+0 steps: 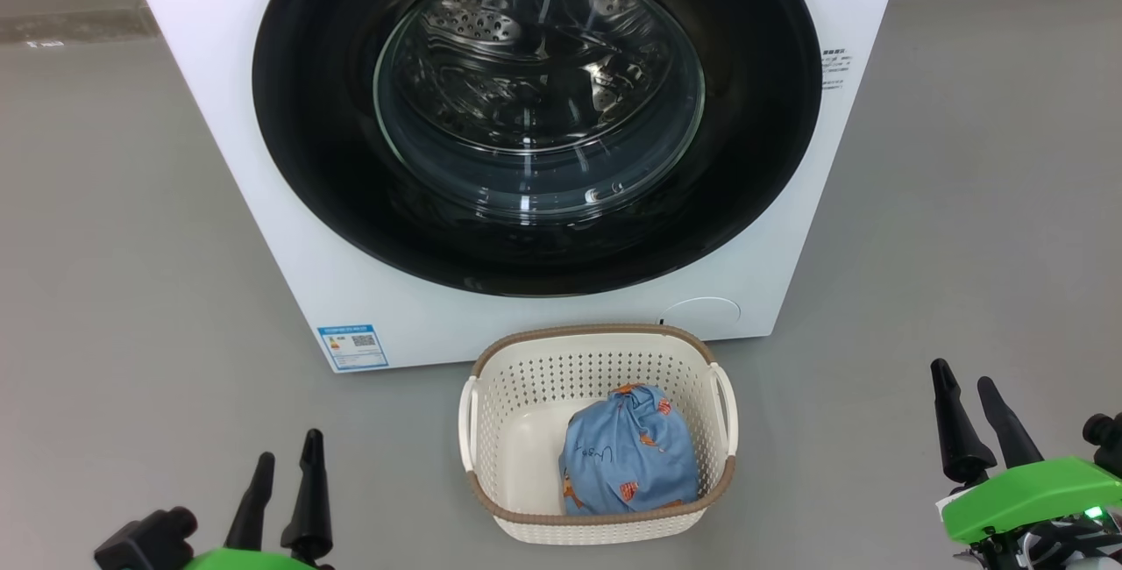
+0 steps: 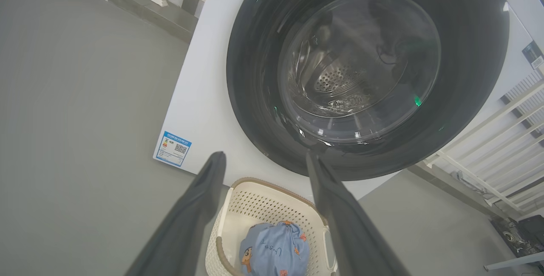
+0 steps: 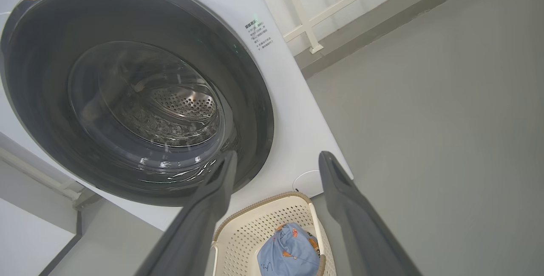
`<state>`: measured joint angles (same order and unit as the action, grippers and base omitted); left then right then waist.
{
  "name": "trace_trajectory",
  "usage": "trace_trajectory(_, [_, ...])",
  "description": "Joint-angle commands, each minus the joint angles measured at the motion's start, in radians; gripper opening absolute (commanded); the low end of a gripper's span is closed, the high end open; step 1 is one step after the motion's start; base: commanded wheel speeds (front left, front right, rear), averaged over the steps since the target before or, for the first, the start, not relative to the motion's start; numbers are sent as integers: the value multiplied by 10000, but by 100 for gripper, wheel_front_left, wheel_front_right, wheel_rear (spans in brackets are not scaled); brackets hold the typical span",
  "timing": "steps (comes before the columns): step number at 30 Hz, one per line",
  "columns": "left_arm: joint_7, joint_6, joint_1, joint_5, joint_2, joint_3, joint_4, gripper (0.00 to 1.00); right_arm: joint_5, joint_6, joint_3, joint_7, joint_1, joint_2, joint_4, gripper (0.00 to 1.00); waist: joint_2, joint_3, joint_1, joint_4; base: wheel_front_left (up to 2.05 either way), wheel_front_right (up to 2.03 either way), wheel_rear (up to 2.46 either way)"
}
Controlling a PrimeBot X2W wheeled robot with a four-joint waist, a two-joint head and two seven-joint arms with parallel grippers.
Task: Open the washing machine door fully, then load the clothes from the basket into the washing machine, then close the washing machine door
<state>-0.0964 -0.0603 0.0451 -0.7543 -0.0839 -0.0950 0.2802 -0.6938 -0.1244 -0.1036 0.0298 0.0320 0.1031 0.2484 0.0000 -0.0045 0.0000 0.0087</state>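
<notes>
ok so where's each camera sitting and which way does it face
Head: high on the head, facing down at the shut door and basket; left gripper and right gripper at the bottom corners.
Left wrist: looks along its open fingers at door and basket.
Right wrist: same, from the other side.
All three share the clothes.

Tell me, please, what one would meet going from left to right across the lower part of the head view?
The left gripper, open → the basket, with the clothes bundled in its right half → the right gripper, open.
</notes>
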Motion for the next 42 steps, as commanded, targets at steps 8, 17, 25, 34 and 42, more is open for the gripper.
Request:
trace_trajectory(8, [-344, 82, 555, 1165, -203, 5, -71, 100, 1209, -42, 179, 223, 161, 226, -442, 100, 0, -1, 0, 11, 0, 0, 0])
trace_trajectory(17, [-609, 195, 631, 2284, -241, -137, 13, 100, 2286, -46, 315, 330, 138, 229, -552, 100, 0, 14, 0, 38, 0, 0, 0])
trace_trajectory(25, [-874, 289, 651, 3227, -198, -185, 143, 100, 3401, -50, 419, 487, 73, 269, -647, 100, 0, 16, 0, 67, 0, 0, 0])
trace_trajectory(34, [-1139, 401, 727, 4214, -187, -245, 333, 100, 4539, -55, 563, 662, 59, 338, -672, 100, 0, 48, 0, 91, 0, 0, 0])
trace_trajectory(42, [-1346, 474, 785, 4881, -134, -236, 417, 100, 5440, -58, 608, 768, 70, 424, -735, 100, 0, 66, 0, 117, 0, 0, 0])
